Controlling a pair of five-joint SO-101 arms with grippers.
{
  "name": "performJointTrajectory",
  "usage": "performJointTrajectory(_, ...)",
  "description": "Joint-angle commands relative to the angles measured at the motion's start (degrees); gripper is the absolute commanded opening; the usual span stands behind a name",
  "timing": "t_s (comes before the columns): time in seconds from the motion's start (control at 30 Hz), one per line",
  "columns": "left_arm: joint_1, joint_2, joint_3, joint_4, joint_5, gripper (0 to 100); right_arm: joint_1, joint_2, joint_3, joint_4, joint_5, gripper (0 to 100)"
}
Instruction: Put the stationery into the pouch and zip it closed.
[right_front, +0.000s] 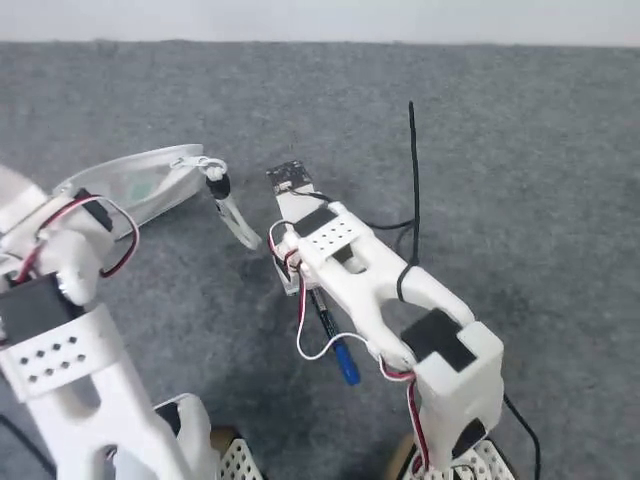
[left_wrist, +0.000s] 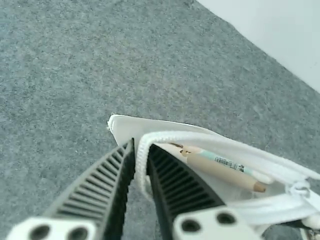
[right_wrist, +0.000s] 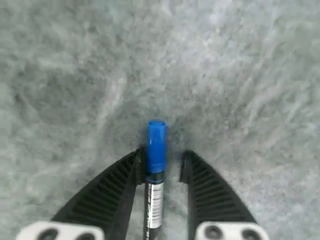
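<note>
Down at the right gripper (right_wrist: 161, 154): jaws spread either side of the blue-capped pen (right_wrist: 156, 142), flat on the grey carpet (right_wrist: 250, 75). Left gripper (left_wrist: 140, 146) clamped on the pouch (left_wrist: 150, 126) rim, 1 pencil (left_wrist: 220, 170) inside. Looks like pick-up time. Next up: squeeze, lift, carry to the mouth.

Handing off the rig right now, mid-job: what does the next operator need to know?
Left gripper: shut on the rim of the translucent white zip pouch, whose zipper is open.
Right gripper: open, straddling the black pen with a blue cap on the grey carpet.
Done: a beige pen lies inside the pouch.
Left: grasp the blue-capped pen, put it in, zip closed.
</note>
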Motion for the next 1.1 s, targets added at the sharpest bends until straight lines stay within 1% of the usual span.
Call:
performJointTrajectory(0.0,-0.35,-0.44,-0.92,-1.67,0.44,1,0.66,0.04,-3.96,1.63,3.43,0.1)
performJointTrajectory(0.03,-0.35,-0.44,-0.92,-1.67,0.44,1,0.66,0.04,-3.96,1.71,3.34,1.8)
performJointTrajectory(0.17,-0.35,-0.44,-0.92,-1.67,0.44,1,0.75,-2.59,-3.69,1.98,3.60,0.7)
performJointTrajectory(0.57,-0.09,-0.79,-0.92,-1.41,0.44,1,0.66,-22.55,-3.69,14.37,3.69,0.6)
performJointTrajectory(0.7,0.26,-0.88,-2.77,-1.23,0.44,1,1.45,-30.64,-3.60,18.77,3.69,0.6)
performJointTrajectory(0.77,2.37,-0.88,-3.91,-0.88,0.44,1,2.68,-34.15,-3.60,20.09,3.69,0.6)
performJointTrajectory(0.83,6.07,-0.88,-4.79,0.26,0.09,1,4.26,-37.23,-3.16,20.35,3.69,0.6)
performJointTrajectory(0.97,13.89,-0.88,-5.93,1.85,-2.90,1,5.85,-43.21,1.67,17.19,3.60,0.6)
performJointTrajectory(1.07,17.76,-0.88,-6.81,2.90,-4.48,1,5.67,-49.01,6.24,14.11,3.60,0.6)
